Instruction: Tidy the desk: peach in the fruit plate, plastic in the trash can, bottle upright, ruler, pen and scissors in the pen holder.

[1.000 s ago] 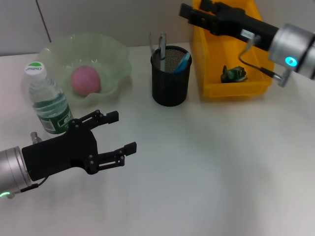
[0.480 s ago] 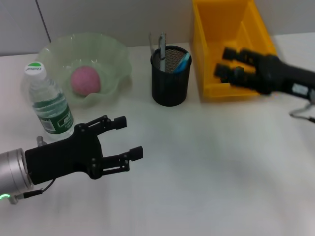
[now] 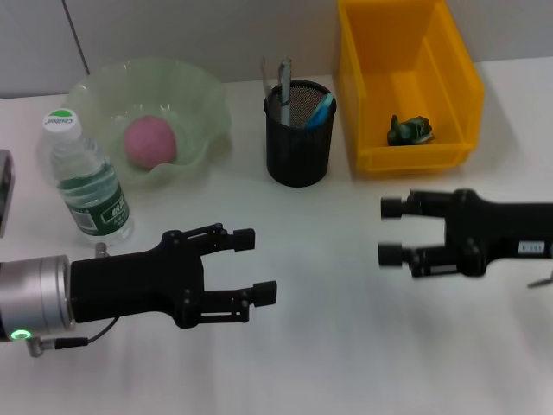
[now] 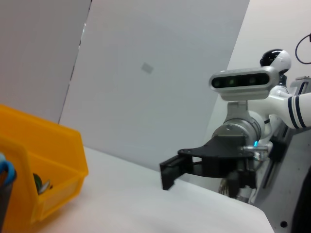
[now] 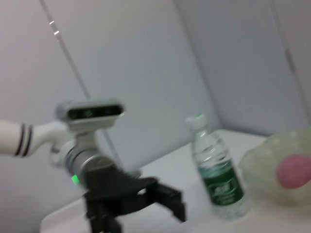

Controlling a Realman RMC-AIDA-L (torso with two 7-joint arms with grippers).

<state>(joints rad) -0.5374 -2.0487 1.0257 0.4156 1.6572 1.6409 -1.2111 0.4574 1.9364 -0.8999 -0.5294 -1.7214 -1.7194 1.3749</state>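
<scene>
Head view, from the left: the bottle (image 3: 84, 177) stands upright on the white table (image 3: 346, 346), with a white cap and a green label whose print is too small to read. Just beside it, farther back, the pale green fruit plate (image 3: 199, 95) holds the pink peach (image 3: 151, 142). In front of the bottle, the left gripper (image 3: 249, 264) reaches out level over the table from the near left, its silver wrist showing a green light; its fingers are spread wide and hold nothing. Behind the middle of the table, the black mesh pen holder (image 3: 298, 143) stands upright with a blue item and metal handles poking out of its top; which of ruler, pen and scissors these are I cannot tell for sure. Right of it, the yellow trash can (image 3: 458, 82) has a small green crumpled piece of plastic (image 3: 409, 130) lying on its floor. In front of the bin, the right gripper (image 3: 388, 231) extends level from the right edge, pointing toward the left gripper, fingers parted and empty. A white tag on that arm carries writing too small to read.
</scene>
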